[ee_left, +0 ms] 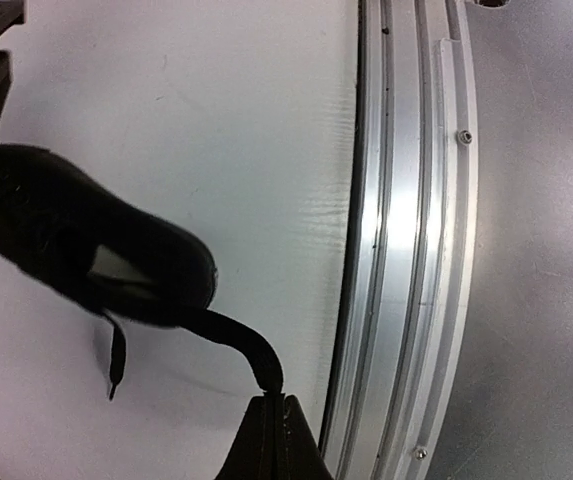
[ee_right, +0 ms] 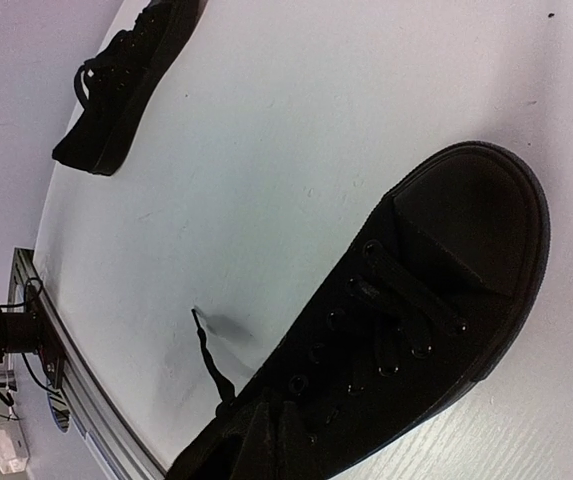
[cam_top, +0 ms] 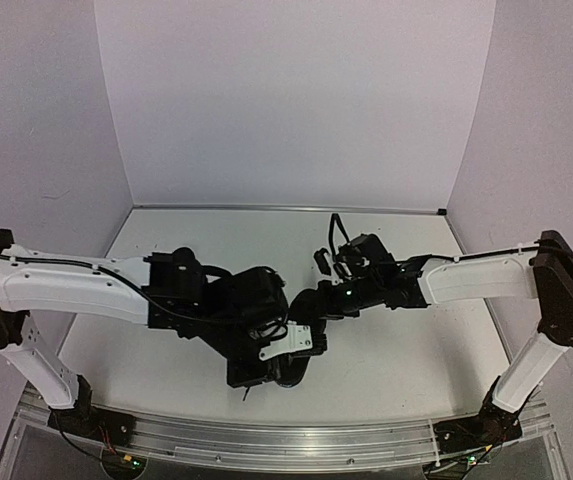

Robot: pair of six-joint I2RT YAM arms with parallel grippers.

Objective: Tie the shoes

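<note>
The nearer shoe (ee_right: 416,320) stands upright on the white tabletop (ee_right: 296,130), close to the aluminium rail (ee_left: 406,250) along the table's near edge. In the right wrist view its rounded toe cap points away from the rail, and its rows of eyelets and crossed lacing face up. In the left wrist view the same shoe shows its pale insole label through the opening.

One lace (ee_left: 231,335) leaves this shoe on the rail side, curves off the surface and ends right at the tips of the left fingers (ee_left: 256,445). These are pressed fully together, pinching the lace, and sit between the shoe and the rail. A loose lace end (ee_right: 204,345) trails from the shoe's opening and lies slack on the tabletop beside it, with its tip free.

The right fingers (ee_right: 266,445) are closed tight over the laced middle of this shoe. They are black against black, so it cannot be told whether they grip anything.

The second shoe (ee_right: 116,90) stands well apart from the first, farther along the tabletop and untouched by either arm.
</note>
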